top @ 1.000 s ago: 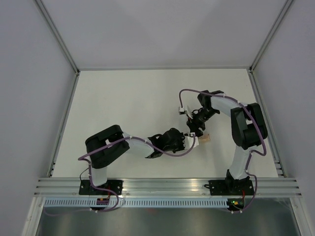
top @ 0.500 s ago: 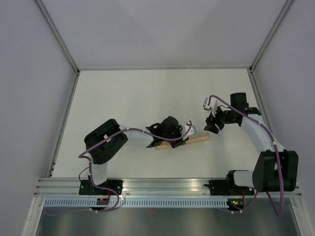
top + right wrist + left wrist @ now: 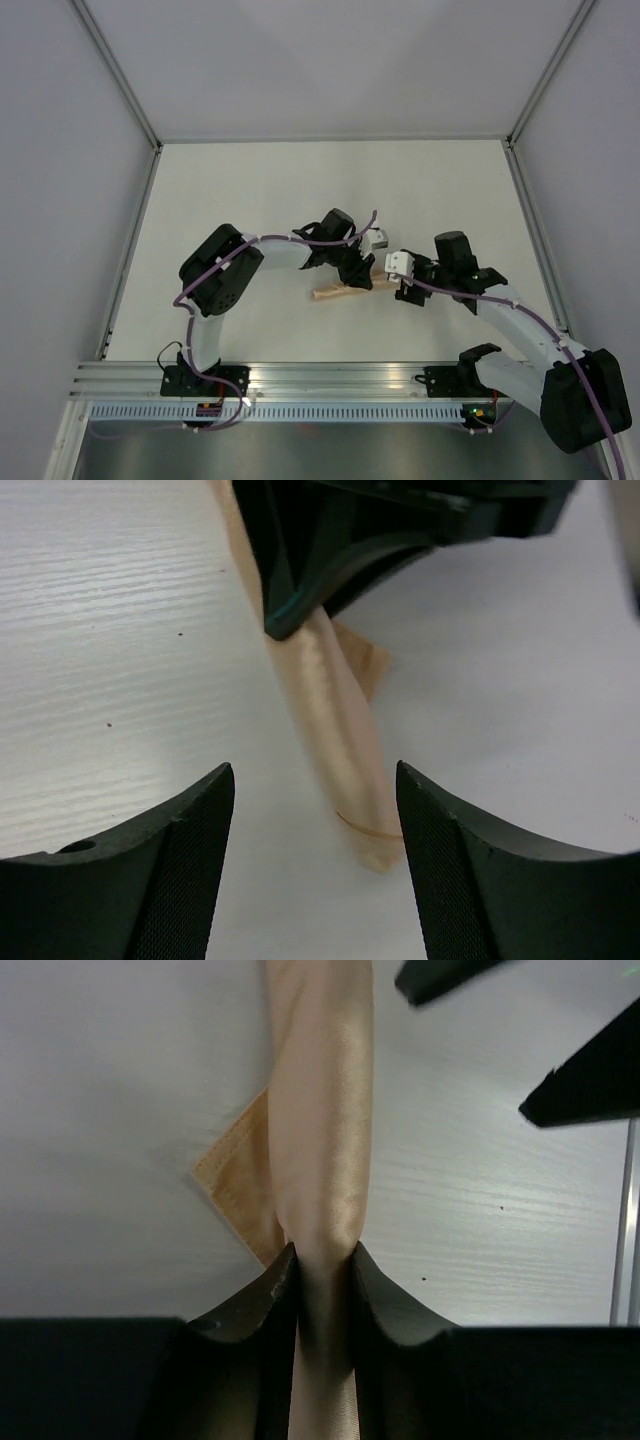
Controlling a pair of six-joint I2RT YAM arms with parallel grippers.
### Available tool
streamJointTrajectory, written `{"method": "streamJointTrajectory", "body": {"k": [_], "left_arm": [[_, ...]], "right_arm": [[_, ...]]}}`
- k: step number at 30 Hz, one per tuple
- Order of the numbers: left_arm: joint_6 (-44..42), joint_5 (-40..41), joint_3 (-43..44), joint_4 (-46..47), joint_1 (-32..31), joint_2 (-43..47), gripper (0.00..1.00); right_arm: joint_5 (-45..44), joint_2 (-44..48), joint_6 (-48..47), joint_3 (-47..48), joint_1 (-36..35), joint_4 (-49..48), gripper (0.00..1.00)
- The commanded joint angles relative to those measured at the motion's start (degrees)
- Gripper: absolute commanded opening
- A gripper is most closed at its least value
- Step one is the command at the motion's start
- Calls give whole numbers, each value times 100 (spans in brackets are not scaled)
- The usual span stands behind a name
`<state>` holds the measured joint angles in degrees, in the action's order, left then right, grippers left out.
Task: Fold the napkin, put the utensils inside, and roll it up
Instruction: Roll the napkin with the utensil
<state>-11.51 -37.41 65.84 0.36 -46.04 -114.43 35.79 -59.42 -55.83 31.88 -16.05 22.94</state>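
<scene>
Both left jaws pinch the rolled napkin [image 3: 320, 1140] (right jaws wide, holding nothing).

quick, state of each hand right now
Left hand: closed on the rolled napkin.
Right hand: open, holding nothing, its fingers either side of the napkin's end.

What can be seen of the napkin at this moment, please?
The napkin is peach-orange cloth with a satin shine, rolled into a slim tube that lies on the white table. One hemmed corner sticks out beside the roll. The left gripper pinches it; the open right gripper straddles its free end without gripping.
</scene>
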Motion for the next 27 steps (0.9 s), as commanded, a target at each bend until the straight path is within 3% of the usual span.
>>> {"method": "streamJointTrajectory", "body": {"k": [1, 17, 27], "left_arm": [[228, -389, 7, -1345, 51, -632, 2], [202, -1014, 666, -2250, 253, -1274, 2], [166, -1075, 842, -2488, 306, -1415, 4]], "right_arm": [[-695, 159, 81, -331, -635, -1159, 72], [-2005, -684, 11, -709, -2112, -2083, 72], [-2401, -1247, -50, -824, -2534, -2250, 63]]}}
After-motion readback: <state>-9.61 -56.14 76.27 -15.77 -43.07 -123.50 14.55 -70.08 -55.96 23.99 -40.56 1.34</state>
